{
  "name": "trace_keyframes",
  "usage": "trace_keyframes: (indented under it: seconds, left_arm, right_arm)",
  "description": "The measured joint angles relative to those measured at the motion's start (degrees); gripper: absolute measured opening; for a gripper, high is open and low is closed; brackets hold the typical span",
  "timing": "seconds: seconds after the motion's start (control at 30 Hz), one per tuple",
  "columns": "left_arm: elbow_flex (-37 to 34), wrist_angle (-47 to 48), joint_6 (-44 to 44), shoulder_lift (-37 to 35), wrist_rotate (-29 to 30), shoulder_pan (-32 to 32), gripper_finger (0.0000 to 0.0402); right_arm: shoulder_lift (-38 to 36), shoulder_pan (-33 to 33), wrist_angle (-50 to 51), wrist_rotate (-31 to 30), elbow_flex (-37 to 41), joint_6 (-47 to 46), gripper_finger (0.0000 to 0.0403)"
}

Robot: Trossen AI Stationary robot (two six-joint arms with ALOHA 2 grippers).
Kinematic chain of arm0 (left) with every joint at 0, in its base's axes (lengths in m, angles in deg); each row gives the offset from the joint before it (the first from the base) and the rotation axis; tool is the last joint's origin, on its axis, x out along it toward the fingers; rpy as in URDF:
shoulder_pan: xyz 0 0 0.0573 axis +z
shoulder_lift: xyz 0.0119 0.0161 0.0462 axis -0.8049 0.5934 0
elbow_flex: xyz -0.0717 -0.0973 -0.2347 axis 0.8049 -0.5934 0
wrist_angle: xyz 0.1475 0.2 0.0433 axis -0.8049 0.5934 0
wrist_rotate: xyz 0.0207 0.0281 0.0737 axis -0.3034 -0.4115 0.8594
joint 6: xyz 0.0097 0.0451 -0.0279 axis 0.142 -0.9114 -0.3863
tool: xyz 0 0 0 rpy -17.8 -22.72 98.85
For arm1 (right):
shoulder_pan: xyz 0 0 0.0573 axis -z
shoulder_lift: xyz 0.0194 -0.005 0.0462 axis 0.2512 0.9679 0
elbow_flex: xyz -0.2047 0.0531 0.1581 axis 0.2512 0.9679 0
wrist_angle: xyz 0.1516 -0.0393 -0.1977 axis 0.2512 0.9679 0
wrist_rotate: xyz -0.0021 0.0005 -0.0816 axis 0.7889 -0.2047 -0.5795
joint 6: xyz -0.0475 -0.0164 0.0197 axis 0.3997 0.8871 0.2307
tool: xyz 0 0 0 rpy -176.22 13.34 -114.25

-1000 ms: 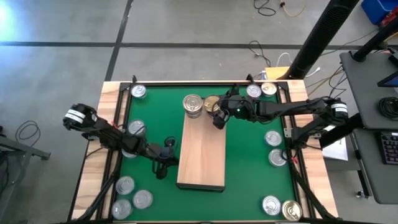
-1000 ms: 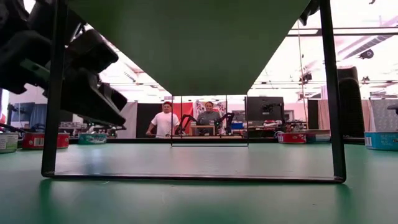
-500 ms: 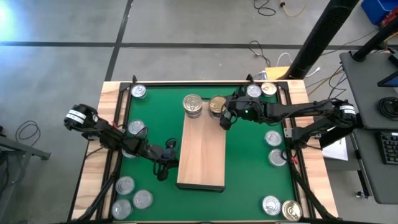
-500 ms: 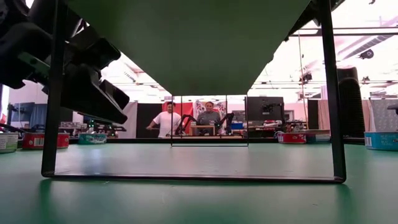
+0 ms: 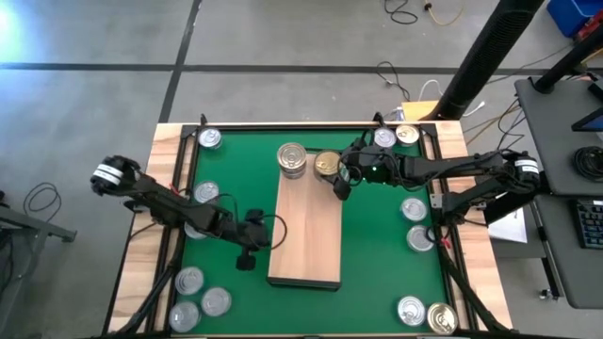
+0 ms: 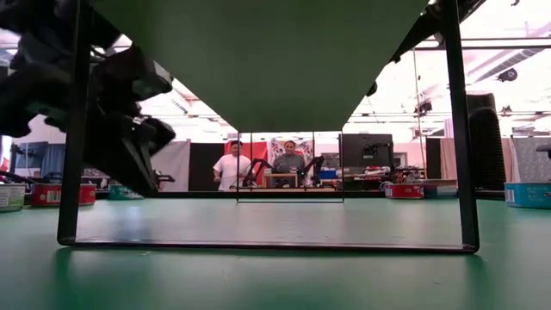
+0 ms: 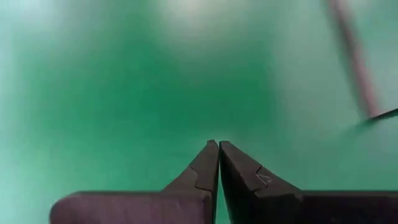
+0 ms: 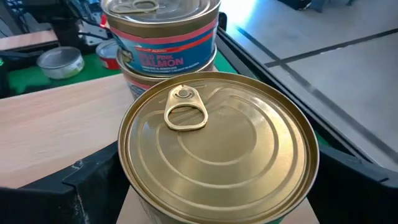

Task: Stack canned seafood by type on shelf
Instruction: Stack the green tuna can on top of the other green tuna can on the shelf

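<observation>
In the right wrist view we are looking down at a slant on a round gold-topped tin with a pull-tab lid (image 8: 217,146) filling the lower centre of the frame, the right gripper's (image 5: 337,179) dark fingers (image 8: 87,186) spread wide on either side of it; whether they are touching its wall we cannot tell. Just behind it, at upper centre, a stack of two silver-topped salmon tins (image 8: 161,43) is standing on the long light-wood shelf board (image 8: 56,134).

From above, the same gold tin (image 5: 326,165) is sitting at the shelf's (image 5: 306,240) upper right corner, beside the silver stack (image 5: 293,159); loose tins (image 5: 200,294) are lying around the green mat.

The left wrist view is showing green mat, a blurred pinkish bar at the upper right and the left gripper's (image 7: 218,163) fingers pressed together, empty. The high view is placing that gripper (image 5: 247,243) left of the shelf, at lower centre.

The low view alone is showing two people (image 6: 258,168) far behind the table.
</observation>
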Motion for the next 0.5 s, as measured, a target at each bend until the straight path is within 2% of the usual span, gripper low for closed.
trace_keyframes:
  seconds: [0.2, 0.37, 0.5]
  left_arm:
    - [1.46, 12.93, -1.06, -9.78, 4.84, 1.46, 0.0]
    - [-0.37, 14.71, -4.67, -18.17, 13.02, 5.34, 0.0]
    - [-0.51, 14.63, -7.38, -21.32, 17.47, 8.96, 0.0]
  right_arm:
    - [0.35, -0.01, -0.22, 1.23, 0.0, 1.29, 0.0394]
    - [0.41, 0.1, -0.66, 1.73, 0.01, 2.39, 0.0396]
    - [0.41, 0.91, -0.94, 2.02, 0.27, 2.97, 0.0398]
